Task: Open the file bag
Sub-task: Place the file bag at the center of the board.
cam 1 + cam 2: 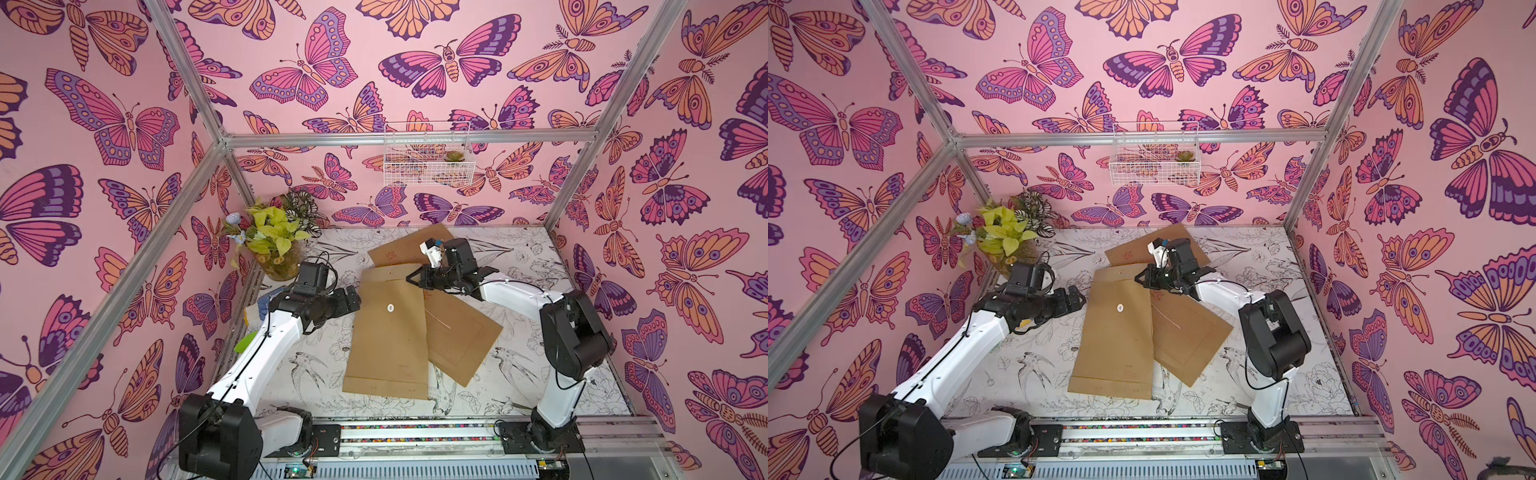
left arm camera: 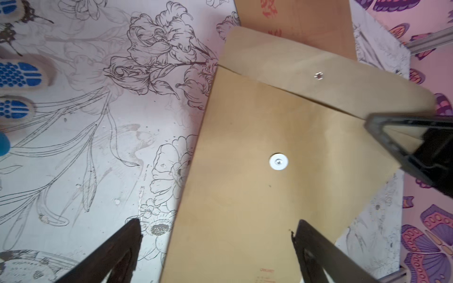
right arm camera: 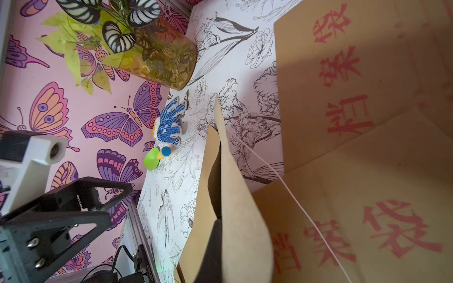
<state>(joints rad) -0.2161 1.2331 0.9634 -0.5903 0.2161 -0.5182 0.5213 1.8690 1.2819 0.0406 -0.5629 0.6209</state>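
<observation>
My left arm (image 1: 274,345) and right arm (image 1: 513,296) wear white shells between black joints. Thin black cables (image 1: 249,361) trail along. My fingers (image 2: 130,235) are black, possibly scuffed.

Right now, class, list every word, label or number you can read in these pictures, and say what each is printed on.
"档案袋", in red, on the far file bag.
"档案袋", in red, on the right file bag.
Small red print on the front file bag: too blurred to read.
</observation>
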